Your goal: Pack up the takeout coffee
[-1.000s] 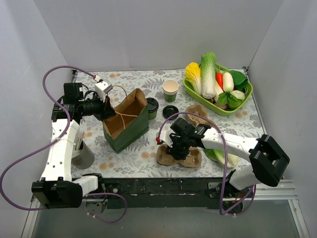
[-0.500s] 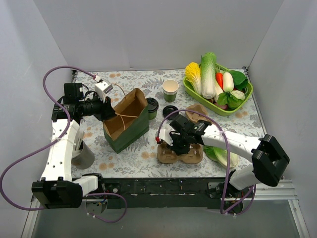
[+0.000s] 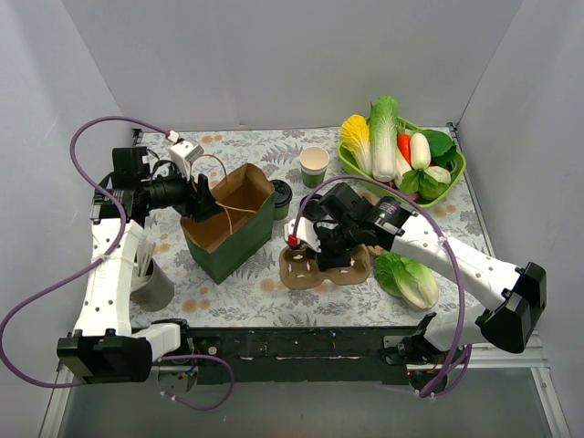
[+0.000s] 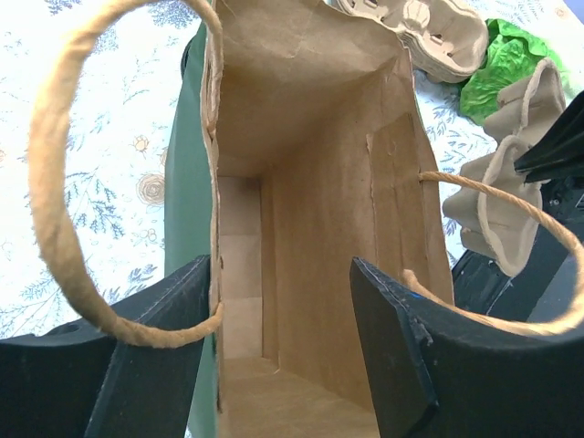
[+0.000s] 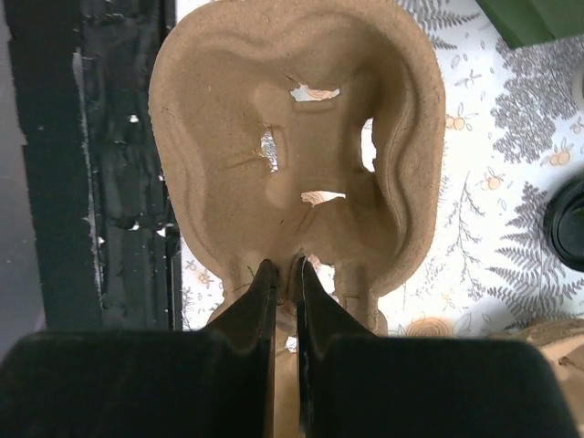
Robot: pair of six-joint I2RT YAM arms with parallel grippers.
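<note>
Looking down from above, I see the takeout coffee cup (image 3: 314, 165) standing upright and open-topped toward the back of the table (image 3: 246, 146), with neither arm touching it. The right claw (image 3: 321, 248) sits closer to the bases, so the cup lies straight beyond it, away from the robot, with the black lid between. That claw is pinched on the pulp tray (image 3: 299, 272), whose long axis runs across the table from left to right. The left claw (image 3: 203, 203) is at the mouth of the paper bag (image 3: 233, 239), which opens toward the left arm. The cup stands past the bag's far right corner, so I judge the right arm the nearer one, though its claw is occupied.

From the left wrist, the left claw (image 4: 281, 265) has its fingers spread apart, one on each side of the bag's (image 4: 310, 182) open mouth. Whether they press on the paper I cannot tell. Nothing shows inside the bag, and the cup is out of this view.

From the right wrist, the right claw (image 5: 285, 266) is closed tight on the thin middle rib of the tray (image 5: 274, 100), and the cup hole in view holds nothing. At the right edge a slice of the black lid (image 5: 568, 224) lies flat on the table, off to the tray's side. I'd reckon the tray has to be let go before that arm can fetch the cup.
</note>
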